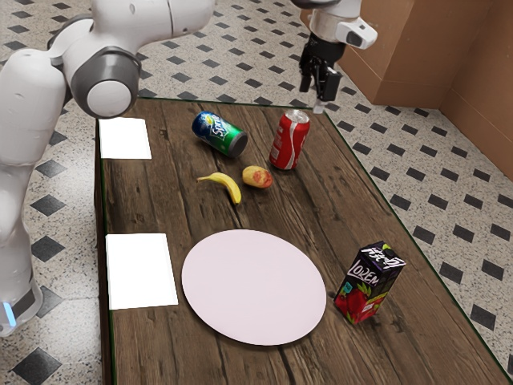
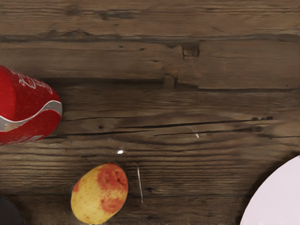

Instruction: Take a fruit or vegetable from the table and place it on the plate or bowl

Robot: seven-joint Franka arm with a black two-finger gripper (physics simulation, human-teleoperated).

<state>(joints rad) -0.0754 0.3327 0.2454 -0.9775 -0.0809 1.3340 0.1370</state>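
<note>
Yellow-red skin marks the fruit (image 1: 257,176), which is laid on the wooden desk (image 1: 337,208) just beside a banana (image 1: 224,185) and near a red can (image 1: 288,140). A pink plate (image 1: 253,285) is set apart from it. The gripper (image 1: 319,88) is held open and empty above the desk's far edge.

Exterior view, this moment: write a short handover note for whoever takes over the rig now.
Gripper: fingers open, holding nothing, raised in the air, seemingly above the table's far edge beyond the red can.
Things: the banana and the yellow-red fruit lie side by side, apart, on the table between the red can and the pink plate; neither is on the plate.
Done: nothing picked.
Left: descend on one fruit, grasp, lift, set it on the plate.
</note>
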